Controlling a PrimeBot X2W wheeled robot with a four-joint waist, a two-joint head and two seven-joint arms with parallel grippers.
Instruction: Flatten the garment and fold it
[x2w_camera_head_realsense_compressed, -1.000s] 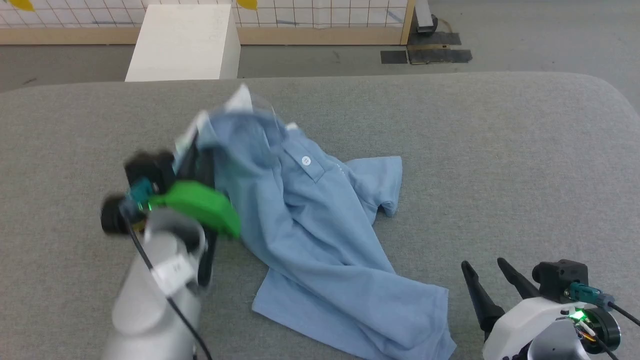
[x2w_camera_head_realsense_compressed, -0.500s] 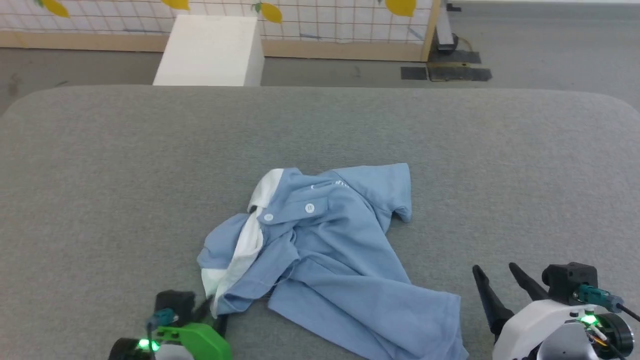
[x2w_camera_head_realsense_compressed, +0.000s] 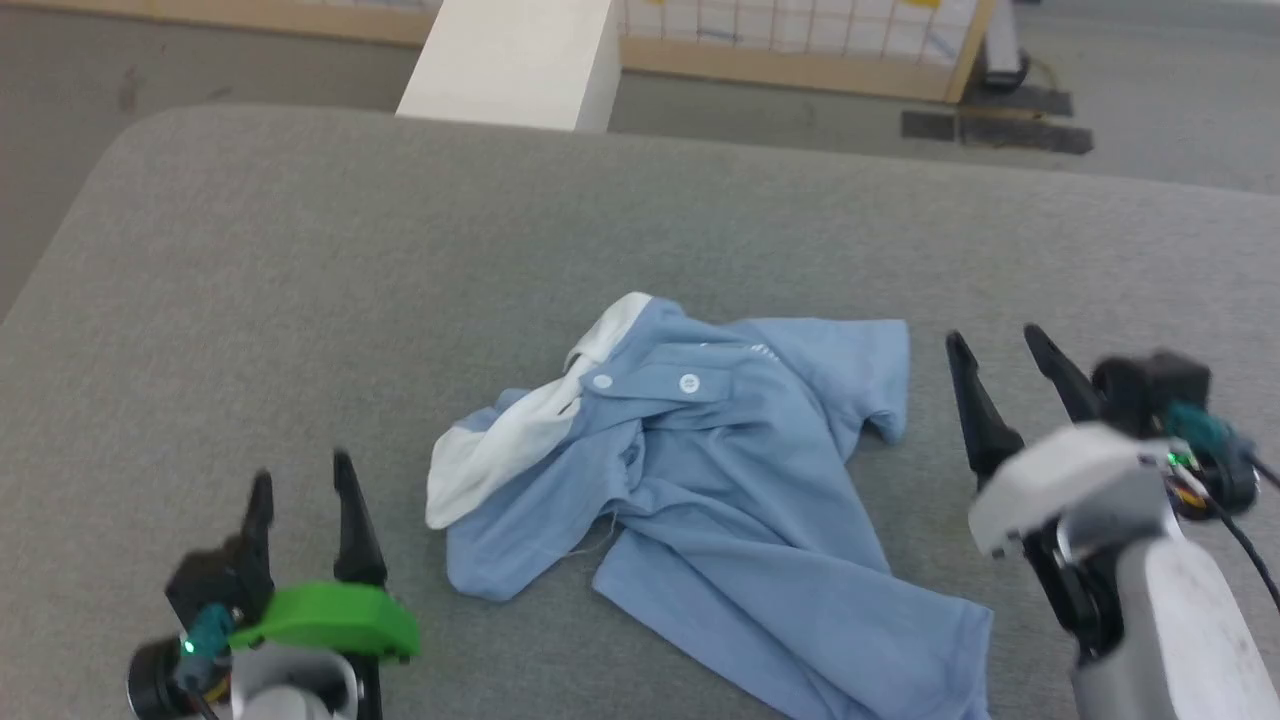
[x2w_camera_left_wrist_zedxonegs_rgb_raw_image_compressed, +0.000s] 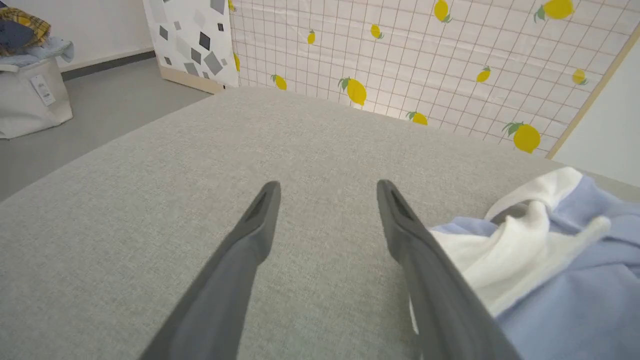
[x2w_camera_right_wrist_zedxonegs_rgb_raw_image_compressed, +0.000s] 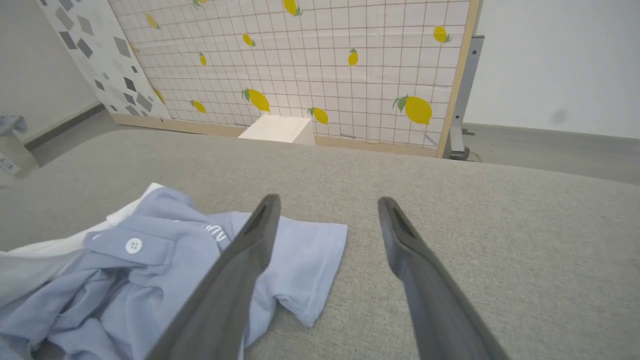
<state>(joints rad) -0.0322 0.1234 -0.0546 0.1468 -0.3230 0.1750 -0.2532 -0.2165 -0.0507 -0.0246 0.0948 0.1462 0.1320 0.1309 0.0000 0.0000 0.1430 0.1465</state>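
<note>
Lying crumpled near the middle of the grey padded surface (x2w_camera_head_realsense_compressed: 300, 250), the garment (x2w_camera_head_realsense_compressed: 740, 500) is far from flat; its white collar (x2w_camera_head_realsense_compressed: 520, 440) is turned out toward the robot's left, the buttoned placket (x2w_camera_head_realsense_compressed: 660, 383) sits twisted across the chest, one short sleeve (x2w_camera_head_realsense_compressed: 870, 370) spreads toward the right, and the lower body trails in folds toward the near right of the head view; the left gripper (x2w_camera_head_realsense_compressed: 302, 470) hovers just beside the collar end with its fingers (x2w_camera_head_realsense_compressed: 352, 520) spread wide and nothing between them, though whether one finger brushes the white cloth I cannot tell; the right gripper (x2w_camera_head_realsense_compressed: 996, 336) is likewise spread and empty, poised near the sleeve but apart from it; judging from this, the flattening step is in hand and barely begun, with no fold yet made; the next move seems to call for each gripper to take a hold, probably the left at the collar or shoulder and the right at the sleeve or hem, then draw the cloth apart until it lies smooth; the bunched layers near the collar make it easy to pinch two thicknesses at once, so the hold wants care
</note>
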